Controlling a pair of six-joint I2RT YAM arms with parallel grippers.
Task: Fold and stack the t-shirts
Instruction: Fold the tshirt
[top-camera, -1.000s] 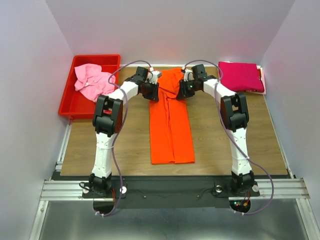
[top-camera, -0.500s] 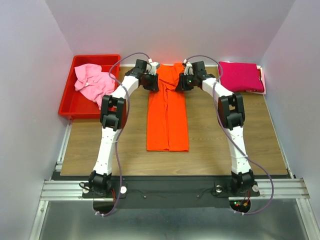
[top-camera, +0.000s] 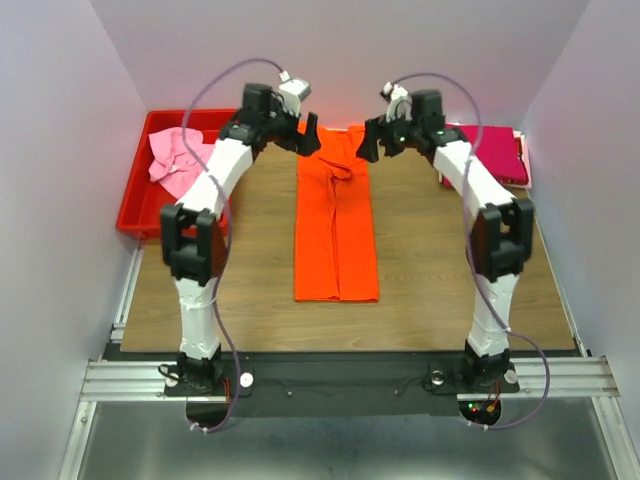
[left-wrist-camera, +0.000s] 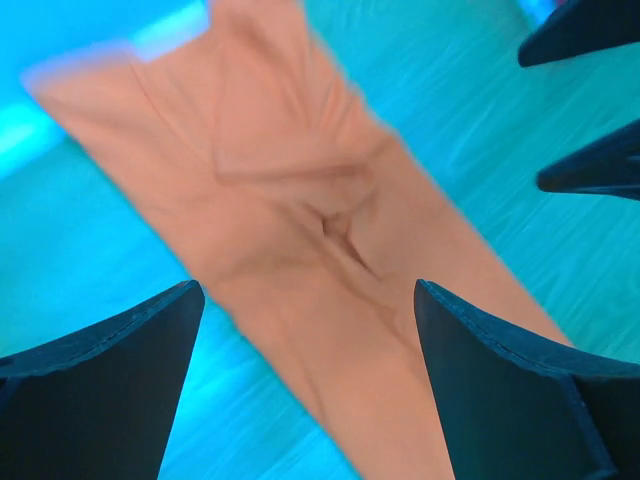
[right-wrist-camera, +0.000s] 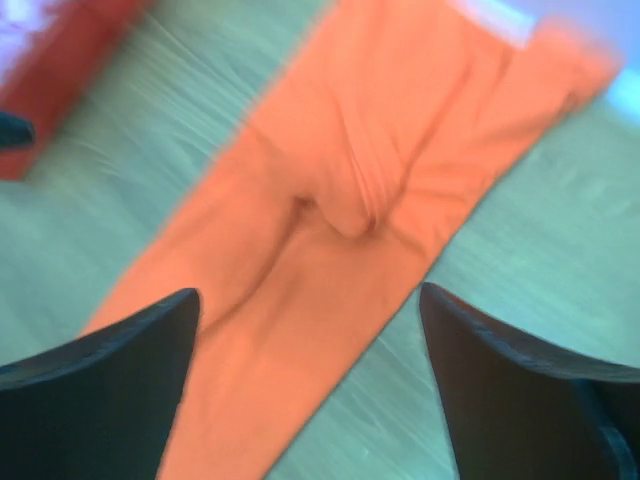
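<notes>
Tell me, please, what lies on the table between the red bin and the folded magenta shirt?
The orange t-shirt, folded into a long strip, lies there on the table; the top external view shows it.

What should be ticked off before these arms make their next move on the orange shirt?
1. Left fingers open, holding nothing: ok.
2. Right fingers open, holding nothing: ok.
3. Orange t-shirt folded into a long narrow strip: ok.
4. Strip smooth: not ok, puckered crease near its far end.
5. Magenta t-shirt folded, far right: ok.
6. Pink t-shirt folded: not ok, crumpled in the red bin.
</notes>
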